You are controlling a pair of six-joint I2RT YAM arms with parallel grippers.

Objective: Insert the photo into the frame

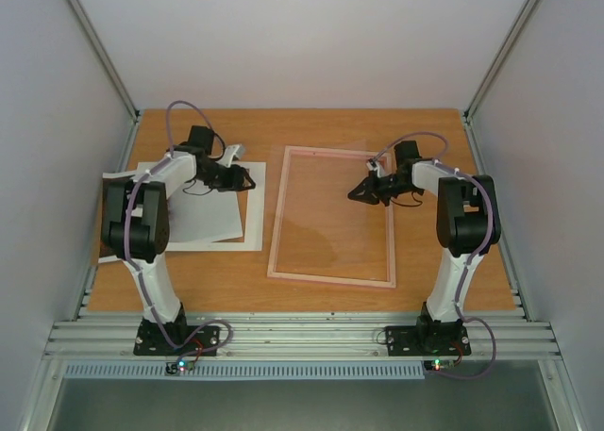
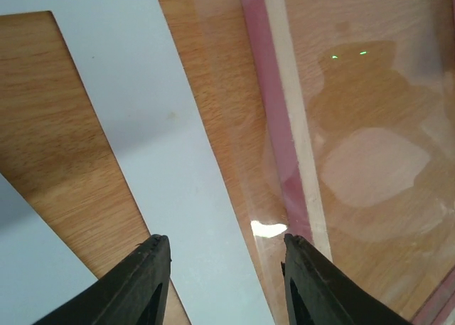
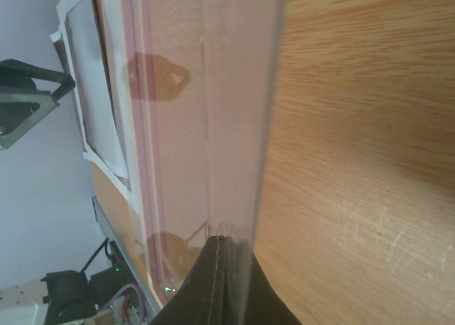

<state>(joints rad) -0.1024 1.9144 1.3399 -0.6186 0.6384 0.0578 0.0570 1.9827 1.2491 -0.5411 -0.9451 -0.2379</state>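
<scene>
The frame [image 1: 330, 281] lies flat mid-table, with a narrow pink rim. Its clear pane [image 1: 326, 205] sits slightly askew in it. My right gripper [image 1: 357, 195] is over the frame's right side. In the right wrist view it [image 3: 226, 238] is shut on the pane's [image 3: 213, 90] edge, which tilts up from the rim [image 3: 138, 126]. My left gripper [image 1: 247, 179] is open and empty. It [image 2: 226, 241] hovers over the white mat [image 2: 142, 104] strip beside the frame's left rim [image 2: 274, 119]. No print with autumn trees shows.
The white cut-out mat [image 1: 253, 209] lies left of the frame, with a pale sheet [image 1: 193, 214] lying skewed within it. Bare wood shows through the mat's opening [image 2: 43, 126]. Grey walls close in the table on three sides.
</scene>
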